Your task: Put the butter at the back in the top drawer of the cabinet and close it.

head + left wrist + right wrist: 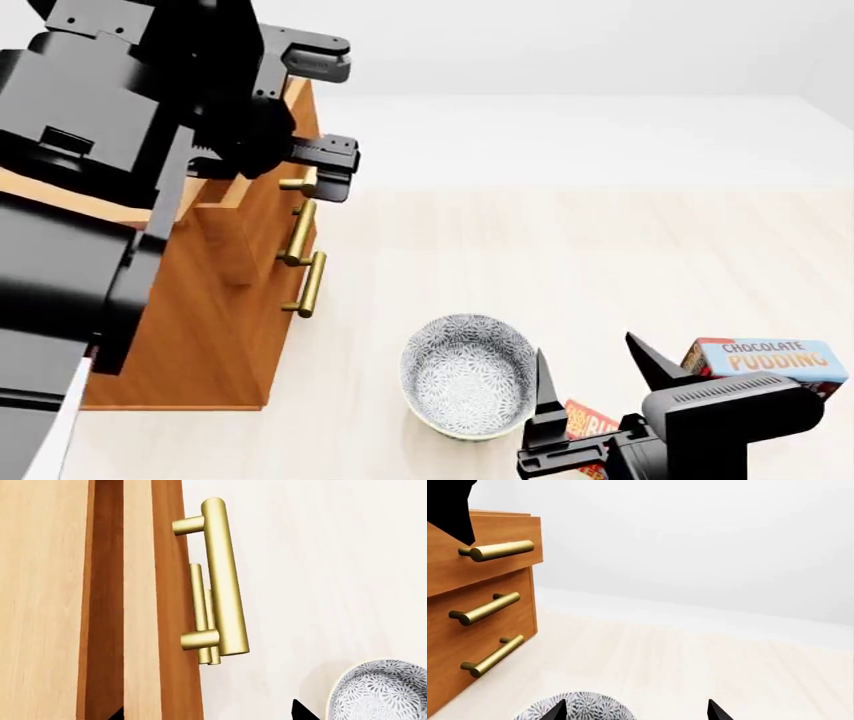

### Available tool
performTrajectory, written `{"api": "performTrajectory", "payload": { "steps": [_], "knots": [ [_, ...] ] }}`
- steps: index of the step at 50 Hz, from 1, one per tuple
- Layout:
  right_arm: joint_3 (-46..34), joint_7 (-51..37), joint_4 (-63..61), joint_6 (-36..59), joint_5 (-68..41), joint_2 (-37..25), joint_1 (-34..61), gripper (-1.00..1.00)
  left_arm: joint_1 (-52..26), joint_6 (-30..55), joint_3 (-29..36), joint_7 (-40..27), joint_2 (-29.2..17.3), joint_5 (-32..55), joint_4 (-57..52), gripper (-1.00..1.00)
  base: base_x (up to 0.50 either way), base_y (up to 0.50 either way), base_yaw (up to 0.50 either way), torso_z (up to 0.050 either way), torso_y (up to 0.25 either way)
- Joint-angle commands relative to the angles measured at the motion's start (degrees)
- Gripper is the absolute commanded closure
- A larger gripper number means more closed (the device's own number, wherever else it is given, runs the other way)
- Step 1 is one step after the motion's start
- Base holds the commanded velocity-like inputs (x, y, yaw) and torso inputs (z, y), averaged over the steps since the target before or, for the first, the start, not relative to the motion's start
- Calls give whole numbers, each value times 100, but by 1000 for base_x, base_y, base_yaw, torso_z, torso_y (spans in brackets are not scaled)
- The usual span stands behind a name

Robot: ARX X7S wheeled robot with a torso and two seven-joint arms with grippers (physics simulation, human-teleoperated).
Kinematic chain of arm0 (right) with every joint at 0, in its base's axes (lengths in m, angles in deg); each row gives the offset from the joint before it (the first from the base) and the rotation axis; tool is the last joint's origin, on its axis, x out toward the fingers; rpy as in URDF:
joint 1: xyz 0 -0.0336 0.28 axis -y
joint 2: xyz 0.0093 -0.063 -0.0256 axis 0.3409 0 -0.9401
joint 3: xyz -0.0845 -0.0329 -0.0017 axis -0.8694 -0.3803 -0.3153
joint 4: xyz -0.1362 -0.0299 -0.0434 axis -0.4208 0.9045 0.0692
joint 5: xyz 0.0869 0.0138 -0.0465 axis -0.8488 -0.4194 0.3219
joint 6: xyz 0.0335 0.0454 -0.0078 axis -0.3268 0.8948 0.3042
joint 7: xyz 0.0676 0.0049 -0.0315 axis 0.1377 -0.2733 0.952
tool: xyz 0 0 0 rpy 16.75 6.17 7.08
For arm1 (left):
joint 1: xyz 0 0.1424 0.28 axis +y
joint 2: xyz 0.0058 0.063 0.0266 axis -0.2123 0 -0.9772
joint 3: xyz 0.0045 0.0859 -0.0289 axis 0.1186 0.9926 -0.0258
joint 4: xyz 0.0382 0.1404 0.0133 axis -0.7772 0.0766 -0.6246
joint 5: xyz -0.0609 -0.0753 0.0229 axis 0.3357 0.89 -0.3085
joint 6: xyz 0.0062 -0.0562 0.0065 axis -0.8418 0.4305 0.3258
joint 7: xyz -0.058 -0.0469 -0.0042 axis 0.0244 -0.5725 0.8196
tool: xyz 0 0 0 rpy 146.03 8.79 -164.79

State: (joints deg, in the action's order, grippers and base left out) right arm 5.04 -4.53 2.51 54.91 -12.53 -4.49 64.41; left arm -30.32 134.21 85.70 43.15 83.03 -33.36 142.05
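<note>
My left tool (314, 110) hangs released at the top drawer (247, 195), which stands pulled out. My right tool (587, 385) hovers unclenched over the butter (587, 420) — seemingly ungrasped on the floor (561, 250). Opening the drawer further, loading and closing remain.

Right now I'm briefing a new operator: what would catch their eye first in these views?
The big wooden cabinet at the head view's left, its top drawer pulled slightly out, with the left gripper at that drawer's brass handle. Next, the patterned bowl on the floor in front, with the right gripper open beside it, near the pudding box.
</note>
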Motion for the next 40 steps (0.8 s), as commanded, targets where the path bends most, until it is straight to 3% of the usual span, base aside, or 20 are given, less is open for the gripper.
{"api": "performTrajectory", "payload": {
  "steps": [1,12,25,40],
  "knots": [
    [-9,-24,-7,-13,-16,-23,0,-100,103,41,381,34,-3,828,142,-100,0,0,0,0,0],
    [-11,-56,-41,4,-51,-49,-3,-100,-177,40,953,-241,-3,1889,122,-100,0,0,0,0,0],
    [24,-95,-58,-15,-89,-81,-46,-100,-502,93,1172,-360,-6,2782,58,-100,0,0,0,0,0],
    [189,-202,-134,-84,-137,-126,-232,-100,-457,-15,1691,-704,-3,3918,-111,-100,0,0,0,0,0]
  ]
}}
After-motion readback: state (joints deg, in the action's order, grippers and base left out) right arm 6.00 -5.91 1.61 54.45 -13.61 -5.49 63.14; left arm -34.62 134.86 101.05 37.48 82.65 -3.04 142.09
